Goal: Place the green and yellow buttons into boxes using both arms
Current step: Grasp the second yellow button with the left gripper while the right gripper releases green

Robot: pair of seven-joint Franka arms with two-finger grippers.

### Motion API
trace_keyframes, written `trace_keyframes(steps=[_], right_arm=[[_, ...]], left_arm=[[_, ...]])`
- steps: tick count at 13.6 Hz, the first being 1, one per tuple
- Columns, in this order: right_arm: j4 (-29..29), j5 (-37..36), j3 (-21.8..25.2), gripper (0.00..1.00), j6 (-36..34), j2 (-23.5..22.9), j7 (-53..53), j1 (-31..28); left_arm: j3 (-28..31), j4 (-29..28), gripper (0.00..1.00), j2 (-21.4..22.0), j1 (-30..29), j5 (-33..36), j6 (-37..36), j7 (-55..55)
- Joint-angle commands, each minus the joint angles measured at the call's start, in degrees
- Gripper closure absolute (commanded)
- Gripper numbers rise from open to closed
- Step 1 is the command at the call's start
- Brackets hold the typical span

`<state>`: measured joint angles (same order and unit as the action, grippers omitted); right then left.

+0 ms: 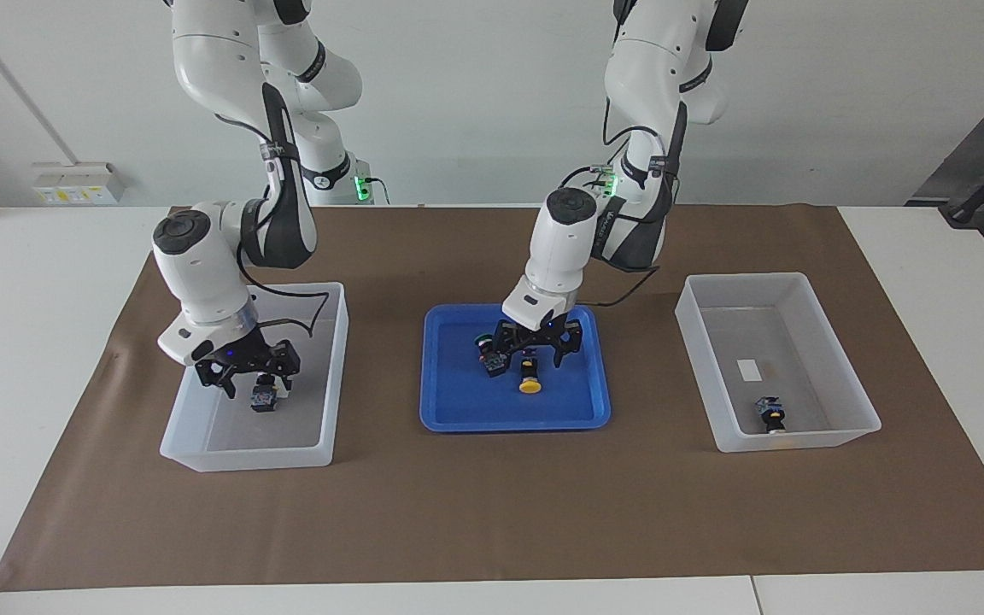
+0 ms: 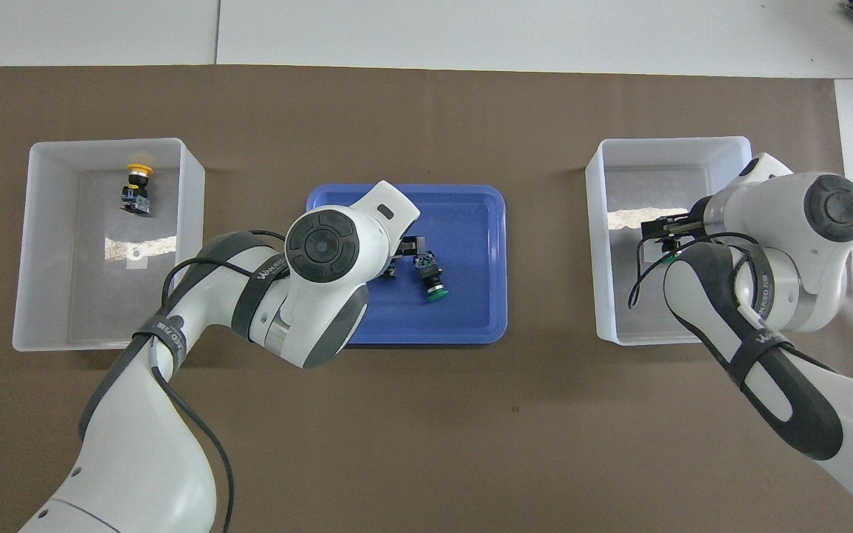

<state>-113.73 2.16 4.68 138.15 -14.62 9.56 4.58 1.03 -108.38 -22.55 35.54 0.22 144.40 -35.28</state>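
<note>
Boxes at the table's two ends each hold one button: the right gripper (image 1: 246, 372), fingers spread, stands over a released one (image 1: 263, 397). Left gripper (image 1: 533, 346), fingers wide, straddles the tray's (image 1: 458, 410) yellow button (image 1: 530, 382); green button (image 1: 489, 352) remains.

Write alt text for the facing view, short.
The left pincer, open, is over a yellow-capped button and a green-capped one in the blue tray. The right pincer is open over a button in one box; another button lies in the other box.
</note>
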Motion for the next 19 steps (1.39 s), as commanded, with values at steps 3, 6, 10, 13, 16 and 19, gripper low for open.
trace_keyframes(steps=[3,6,10,13,16,19], right_arm=[[4.8,0.3,-0.5,0.00,-10.2,4.7,-7.9,4.9],[5.1,0.3,-0.5,0.00,-10.5,5.4,-10.3,8.9],[4.7,2.5,-1.0,0.00,-9.7,5.4,-15.8,14.5],[4.2,6.5,-1.1,0.00,-4.0,3.5,-15.8,19.4],[4.3,6.6,-1.1,0.00,3.8,-0.7,-17.7,25.3],[4.3,6.5,-1.1,0.00,9.2,-4.9,-19.6,29.0]], left_arm=[[0.7,-2.4,0.55,0.1,0.5,1.3,1.8,-0.9],[0.7,-2.3,1.00,0.8,0.2,1.3,0.4,-1.0],[1.4,-2.3,1.00,7.5,-2.7,1.3,-5.3,-0.5],[1.3,-2.0,1.00,14.4,-10.5,1.3,-12.8,8.9],[1.4,-1.4,1.00,17.0,-18.9,1.3,-18.0,17.3],[1.4,-1.0,1.00,17.0,-25.2,1.2,-16.9,20.8]])
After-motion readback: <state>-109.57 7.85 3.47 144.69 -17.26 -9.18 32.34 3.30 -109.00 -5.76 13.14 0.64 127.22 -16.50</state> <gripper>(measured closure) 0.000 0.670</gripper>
